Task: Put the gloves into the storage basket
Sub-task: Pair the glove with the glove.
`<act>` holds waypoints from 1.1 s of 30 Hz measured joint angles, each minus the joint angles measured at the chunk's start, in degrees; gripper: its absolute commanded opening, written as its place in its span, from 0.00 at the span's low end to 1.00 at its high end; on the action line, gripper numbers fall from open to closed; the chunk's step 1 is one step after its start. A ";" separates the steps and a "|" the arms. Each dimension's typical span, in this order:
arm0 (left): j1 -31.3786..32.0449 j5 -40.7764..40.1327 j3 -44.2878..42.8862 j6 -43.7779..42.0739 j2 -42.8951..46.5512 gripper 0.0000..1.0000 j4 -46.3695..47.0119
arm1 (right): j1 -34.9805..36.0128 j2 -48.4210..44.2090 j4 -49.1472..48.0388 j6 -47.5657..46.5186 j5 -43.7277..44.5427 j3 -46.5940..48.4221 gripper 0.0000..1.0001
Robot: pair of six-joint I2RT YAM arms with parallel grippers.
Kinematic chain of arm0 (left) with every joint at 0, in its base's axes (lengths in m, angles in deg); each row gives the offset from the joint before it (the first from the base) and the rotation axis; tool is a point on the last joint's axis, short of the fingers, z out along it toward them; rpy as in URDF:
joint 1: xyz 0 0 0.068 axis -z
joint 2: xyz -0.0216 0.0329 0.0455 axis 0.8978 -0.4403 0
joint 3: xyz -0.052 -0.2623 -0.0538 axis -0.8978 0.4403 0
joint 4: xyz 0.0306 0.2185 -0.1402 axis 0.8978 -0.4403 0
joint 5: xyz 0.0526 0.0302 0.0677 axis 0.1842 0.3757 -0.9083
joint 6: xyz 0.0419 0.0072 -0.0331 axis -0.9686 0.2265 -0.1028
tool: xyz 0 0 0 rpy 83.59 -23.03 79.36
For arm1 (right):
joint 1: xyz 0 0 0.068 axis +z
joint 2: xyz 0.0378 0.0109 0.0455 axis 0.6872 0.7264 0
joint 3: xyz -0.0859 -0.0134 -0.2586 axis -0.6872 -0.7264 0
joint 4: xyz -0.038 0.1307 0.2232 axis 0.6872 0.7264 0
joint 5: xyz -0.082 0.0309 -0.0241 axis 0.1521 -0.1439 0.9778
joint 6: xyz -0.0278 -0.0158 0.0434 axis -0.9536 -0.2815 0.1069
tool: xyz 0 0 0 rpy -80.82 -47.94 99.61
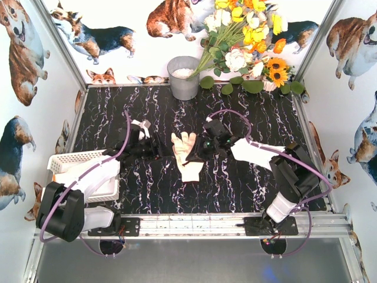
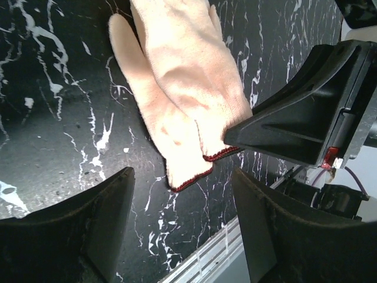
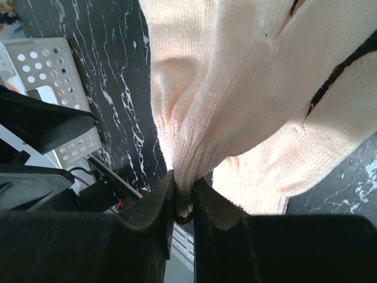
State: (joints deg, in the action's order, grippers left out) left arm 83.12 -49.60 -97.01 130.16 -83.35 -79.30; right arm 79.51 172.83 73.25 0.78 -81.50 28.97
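Cream knitted gloves (image 1: 186, 154) are in the middle of the table (image 1: 235, 183), fingers pointing away from the arms. There appear to be two, one on top of the other, each cuff edged in dark red. The fabric is soft, ribbed and limp.

The right pincer (image 3: 184, 197) is closed on a thin pinched fold of this fabric, which fans out loosely beyond the black pads. The left pincer (image 2: 182, 175) hangs just beside the gloves on their other side, spread wide and holding nothing.

The storage basket (image 1: 70, 159) sits at the left near corner, well apart from the gloves. It is white hard plastic with round-holed walls, and the left arm lies across part of it.

Likely risks:
- The hold is a narrow pinch near an edge, so the knit may slip free when lifted.
- Only one layer may be caught, leaving the other glove on the table.
- A limp glove may drape over the basket rim and not drop inside.
- The two arms are close together, and the left arm over the basket may block the way in.

A grey metal bucket (image 1: 184, 79) and artificial flowers (image 1: 247, 35) stand at the far edge.
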 measured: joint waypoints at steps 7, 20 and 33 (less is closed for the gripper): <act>3.76 -0.20 0.52 1.49 -1.81 0.62 1.75 | 1.62 -2.12 1.62 -0.33 0.87 -0.55 0.13; 6.91 -3.02 4.61 5.90 -3.02 0.61 5.16 | 3.67 -4.26 4.74 -0.48 1.57 -5.31 0.56; 9.42 -1.88 4.87 9.66 -7.54 0.42 10.97 | 0.22 -9.94 5.92 -1.73 3.19 -6.54 0.50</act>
State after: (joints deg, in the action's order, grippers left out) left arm 92.54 -51.48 -92.14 139.82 -90.90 -68.33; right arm 79.73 162.88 79.17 -0.95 -78.30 22.43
